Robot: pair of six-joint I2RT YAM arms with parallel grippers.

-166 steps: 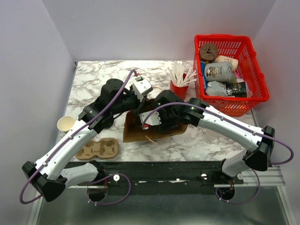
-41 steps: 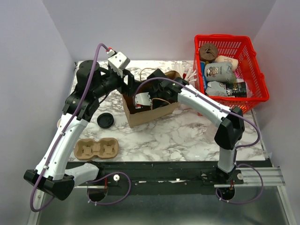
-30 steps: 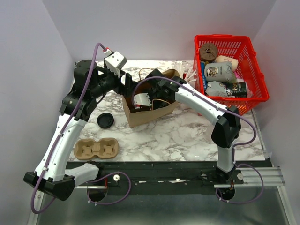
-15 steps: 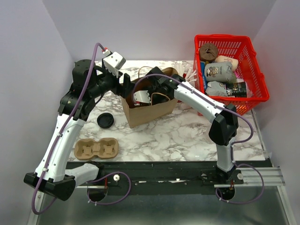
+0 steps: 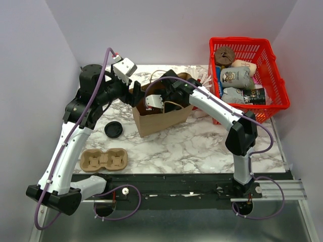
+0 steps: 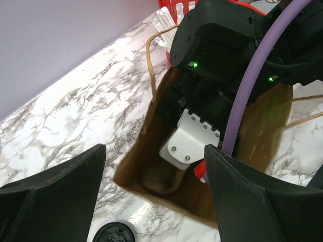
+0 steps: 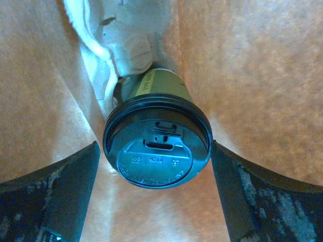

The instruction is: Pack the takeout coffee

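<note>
Lifted from flat to upright, our one creased brown paper bag (image 5: 164,120) now holds the single takeout coffee (image 7: 157,151) deep inside, olive paper under a round glossy black cap. Our right gripper (image 7: 154,146) straddles that cap within the bag; it is spread wide, not gripping. Our left gripper (image 6: 155,151) hangs spread wide, empty, above the bag's mouth. One spare lid (image 5: 113,130) lies beside the bag.

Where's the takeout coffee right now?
Right wrist view: the takeout coffee sits inside the brown paper bag, between the right hand's spread fingers, with crumpled white paper just behind it. The top view shows that bag left of the red basket.
</note>
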